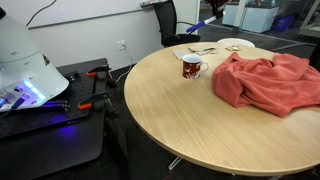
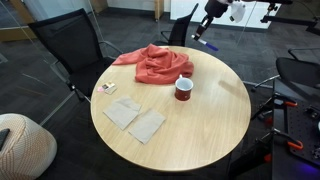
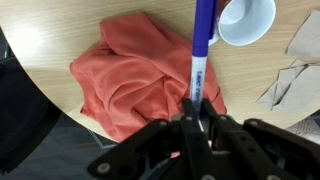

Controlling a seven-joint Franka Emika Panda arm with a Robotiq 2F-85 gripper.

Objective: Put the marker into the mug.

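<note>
- Your hand (image 3: pixel 197 108): closed narrow on the marker (image 3: pixel 202 45), raised clear of the tabletop (image 3: pixel 245 80).
- Marker: juts forward from your fingers, white end nearest them.
- Mug (image 3: pixel 247 18): upright, just past the marker's tip, to its right in the wrist view.
- Red cloth (image 3: pixel 130 75): heaped beneath your hand, near the mug.
- Paper napkins (image 3: pixel 292 70): flat, on the mug's side of your hand.

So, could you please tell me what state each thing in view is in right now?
gripper: shut on the marker, raised above the table.
marker: held in the air, not in the mug.
mug: upright on the table, looks empty.
red cloth: crumpled in a heap on the table.
napkins: lying flat on the table.
</note>
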